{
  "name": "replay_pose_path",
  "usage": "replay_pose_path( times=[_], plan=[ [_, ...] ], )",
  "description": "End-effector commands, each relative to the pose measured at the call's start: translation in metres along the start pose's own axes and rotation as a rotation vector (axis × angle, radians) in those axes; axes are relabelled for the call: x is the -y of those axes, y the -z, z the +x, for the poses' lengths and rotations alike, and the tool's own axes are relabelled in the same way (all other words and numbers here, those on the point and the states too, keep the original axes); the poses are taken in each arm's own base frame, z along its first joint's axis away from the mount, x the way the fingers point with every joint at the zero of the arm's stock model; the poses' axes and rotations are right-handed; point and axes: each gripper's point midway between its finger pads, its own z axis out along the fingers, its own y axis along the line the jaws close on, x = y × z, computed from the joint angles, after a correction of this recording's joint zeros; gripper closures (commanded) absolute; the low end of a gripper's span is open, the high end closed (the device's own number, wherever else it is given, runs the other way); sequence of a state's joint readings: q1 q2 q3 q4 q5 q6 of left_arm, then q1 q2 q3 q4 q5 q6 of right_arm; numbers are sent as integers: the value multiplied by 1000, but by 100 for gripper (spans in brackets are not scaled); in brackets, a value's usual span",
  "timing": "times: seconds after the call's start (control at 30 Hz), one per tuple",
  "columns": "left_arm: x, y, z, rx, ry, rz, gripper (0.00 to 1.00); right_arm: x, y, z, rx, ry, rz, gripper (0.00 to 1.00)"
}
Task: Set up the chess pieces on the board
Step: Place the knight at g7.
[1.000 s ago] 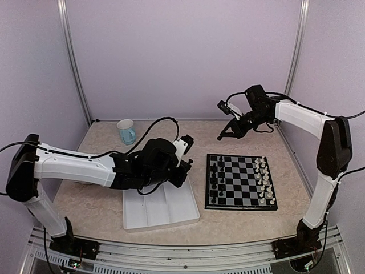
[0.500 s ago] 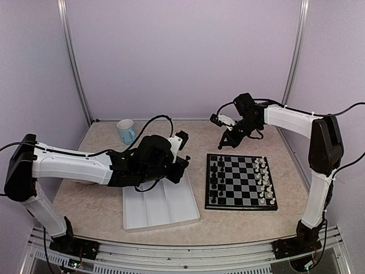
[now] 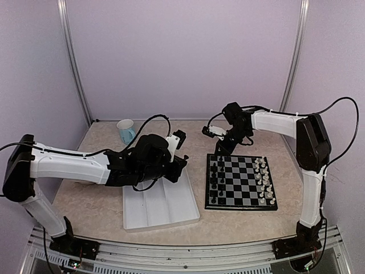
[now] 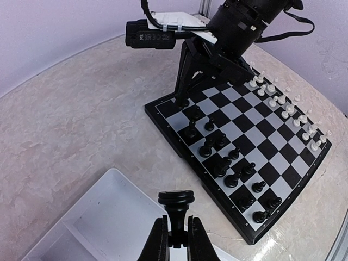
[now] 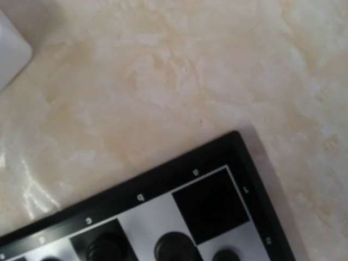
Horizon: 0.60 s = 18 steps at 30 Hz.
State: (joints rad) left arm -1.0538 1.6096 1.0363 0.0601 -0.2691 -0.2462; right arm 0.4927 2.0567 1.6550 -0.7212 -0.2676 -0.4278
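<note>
Left wrist view: left claw is nearly closed, pinching one black piece by its thin stem near the head, under the flat base. The piece is upside down, with its base clear above the claw. Tray sits beneath the claw and off to its left. Board lies ahead and to the right of the claw, flat on the table. Black pieces stand in two rows along the board edge nearest this claw, and white pieces line the edge farthest from it.

Right claw is tips-down at the board corner far ahead of the left claw. It is nearly closed and probably holding something, though the right wrist view shows only a blurred board corner and no fingers.

Handling, my read:
- Weight and stiffness: tiny, rigid plastic with almost no weight, so light squeeze force is enough.
- Slip: it looks smooth and round, so it could rotate or slip if pinched off-centre.
- Grip point: the stem is the right place. It keeps the base free for placing and its width stops it dropping through.
- Placement: the base is small and neighbours stand close beside each other. It should tip easily, so come straight down and open only slightly.
</note>
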Motion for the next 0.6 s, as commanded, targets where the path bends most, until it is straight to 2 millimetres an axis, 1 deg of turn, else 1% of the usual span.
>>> replay_pose_path(
  times=[0.0,0.27,0.57],
  plan=[
    [-4,8,-9,31,26,4,100,-6,-6,-3,-30,26,-6,100],
    [-9,8,-5,29,33,5,100,-12,-21,3,-69,36,-24,100],
    [-14,6,-1,24,46,13,100,-18,-27,9,-100,51,-29,100]
  ],
)
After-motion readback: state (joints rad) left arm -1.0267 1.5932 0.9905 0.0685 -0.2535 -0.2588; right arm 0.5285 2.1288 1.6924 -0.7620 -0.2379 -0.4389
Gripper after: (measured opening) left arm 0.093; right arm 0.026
